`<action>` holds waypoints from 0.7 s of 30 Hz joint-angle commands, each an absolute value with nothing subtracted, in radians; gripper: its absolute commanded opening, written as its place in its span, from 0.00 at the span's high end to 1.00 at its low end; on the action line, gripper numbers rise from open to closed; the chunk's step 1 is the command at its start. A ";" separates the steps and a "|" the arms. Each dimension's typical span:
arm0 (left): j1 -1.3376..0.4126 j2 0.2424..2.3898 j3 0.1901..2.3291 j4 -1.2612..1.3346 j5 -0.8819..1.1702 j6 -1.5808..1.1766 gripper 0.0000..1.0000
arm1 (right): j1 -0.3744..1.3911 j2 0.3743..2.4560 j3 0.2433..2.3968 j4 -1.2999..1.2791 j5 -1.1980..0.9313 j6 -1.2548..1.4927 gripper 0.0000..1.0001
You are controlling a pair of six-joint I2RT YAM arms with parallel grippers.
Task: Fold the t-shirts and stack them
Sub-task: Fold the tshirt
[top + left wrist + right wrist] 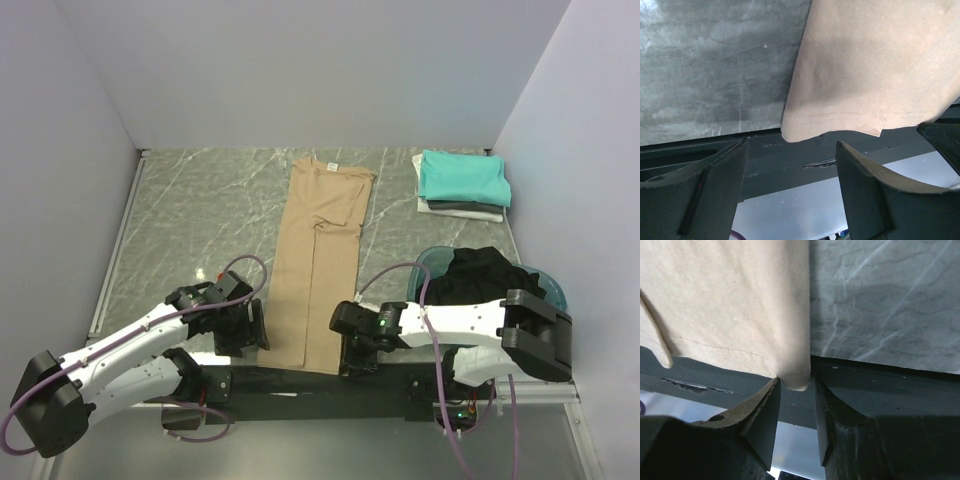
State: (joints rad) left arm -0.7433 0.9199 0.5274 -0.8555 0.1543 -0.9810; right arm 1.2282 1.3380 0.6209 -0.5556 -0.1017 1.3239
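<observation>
1. Here the shirt (318, 270) lies on the counter (200, 210), long axis away from the arms
2. Left pincer (791, 145) is released, hem corner just ahead
3. Right pincer (796, 382) straddles the other corner; grasp unclear

Matt tan cloth t-shirt (318, 270) lies on smooth, veined stone-look table (200, 220).

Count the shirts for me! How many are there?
5. The tan shirt lies mid-table; teal shirt, grey shirt and white shirt are stacked far right; the black shirt sits in the basin, which may hide more.
</observation>
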 commanded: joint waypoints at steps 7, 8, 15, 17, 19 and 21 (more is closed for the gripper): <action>-0.778 0.899 0.520 -0.830 0.130 -0.971 0.25 | 1.243 1.353 0.598 -0.491 -0.072 1.353 0.70; -0.782 0.899 0.523 -0.833 0.117 -0.976 0.25 | 1.243 1.354 0.600 -0.491 -0.071 1.350 0.73; -0.847 0.903 0.526 -0.859 0.051 -1.034 0.29 | 1.247 1.364 0.595 -0.502 -0.075 1.354 0.89; -0.865 0.910 0.523 -0.859 0.040 -1.051 0.32 | 1.250 1.364 0.597 -0.508 -0.074 1.353 0.90; -0.887 0.926 0.522 -0.856 0.032 -1.064 0.38 | 1.250 1.361 0.603 -0.518 -0.069 1.353 0.90; -0.896 0.946 0.517 -0.850 0.034 -1.069 0.46 | 1.252 1.359 0.607 -0.525 -0.066 1.353 0.90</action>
State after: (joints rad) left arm -0.8768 0.9268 0.5274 -0.8532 0.0620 -1.0389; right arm 1.2392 1.3487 0.6094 -0.5083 -0.1001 1.3441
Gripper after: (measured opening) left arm 0.571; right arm 0.106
